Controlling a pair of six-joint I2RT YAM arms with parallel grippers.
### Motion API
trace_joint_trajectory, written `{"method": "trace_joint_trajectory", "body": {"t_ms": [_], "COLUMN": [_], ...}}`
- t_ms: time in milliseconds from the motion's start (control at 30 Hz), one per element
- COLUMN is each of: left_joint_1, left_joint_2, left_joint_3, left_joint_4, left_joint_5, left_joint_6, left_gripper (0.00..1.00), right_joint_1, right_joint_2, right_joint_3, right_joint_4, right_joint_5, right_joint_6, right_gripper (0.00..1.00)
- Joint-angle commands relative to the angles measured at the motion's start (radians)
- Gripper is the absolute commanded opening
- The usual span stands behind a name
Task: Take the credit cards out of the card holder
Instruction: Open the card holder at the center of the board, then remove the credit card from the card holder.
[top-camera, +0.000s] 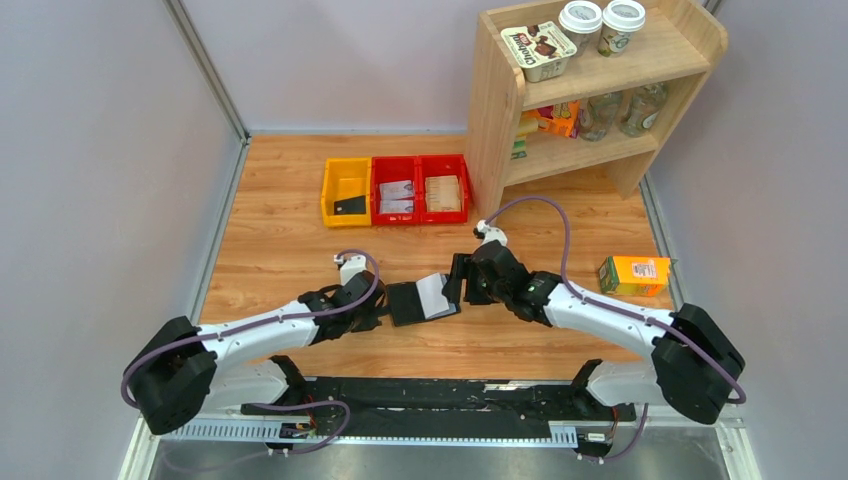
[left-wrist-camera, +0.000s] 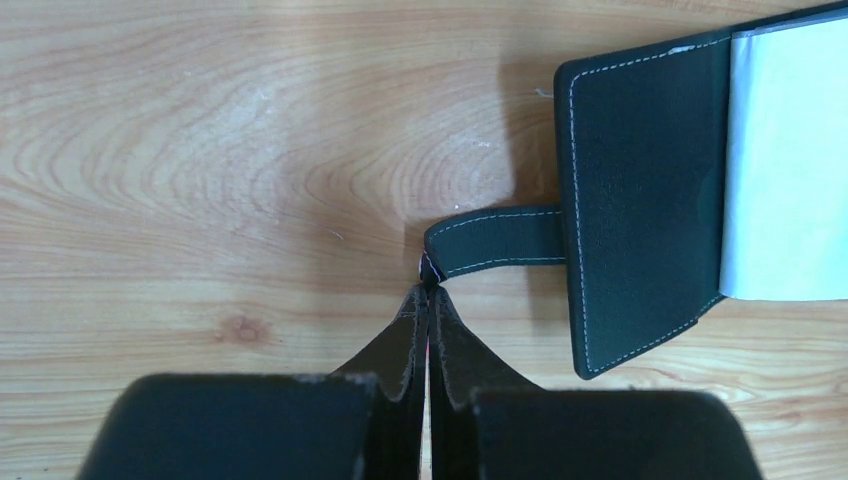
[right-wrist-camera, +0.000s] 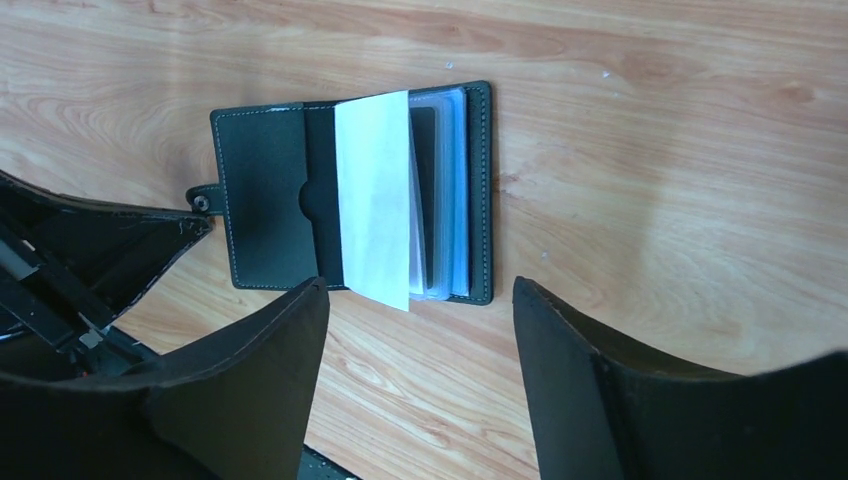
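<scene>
Firmly, the left gripper (left-wrist-camera: 428, 300) is clenched on the tip of the holder's (left-wrist-camera: 645, 200) strap (left-wrist-camera: 500, 243). The right gripper (right-wrist-camera: 420, 290) is held wide apart over the holder's edge, with nothing grasped or touched. The holder is laid open on the wooden table (top-camera: 280, 230) between the two arms, a white leaf (right-wrist-camera: 375, 200) raised from it. Behind, a yellow bin (top-camera: 330, 190) with a black card (top-camera: 350, 206), two red bins (top-camera: 418, 160), a shelf (top-camera: 495, 100) and an orange carton (top-camera: 635, 275) are seen.
</scene>
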Motion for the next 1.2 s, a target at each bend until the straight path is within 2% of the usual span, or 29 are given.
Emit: {"method": "trace_joint_trajectory", "body": {"t_ms": [0, 533, 1167], "left_joint_1": [0.008, 0.006, 0.006], "left_joint_2": [0.048, 0.087, 0.078], "left_joint_3": [0.047, 0.050, 0.051], "left_joint_4": [-0.034, 0.001, 0.013], "left_joint_5": [-0.026, 0.008, 0.033], "left_joint_6": [0.055, 0.067, 0.061], "left_gripper": [0.00, 0.00, 0.00], "right_joint_1": [-0.006, -0.006, -0.005], "right_joint_2": [0.046, 0.220, 0.207], "right_joint_3": [0.021, 0.077, 0.103], "right_joint_4": [0.102, 0.155, 0.186], "right_joint_5": [-0.093, -0.225, -0.315], "right_joint_6": [-0.009, 0.010, 0.018], "right_gripper": [0.69, 0.67, 0.63]}}
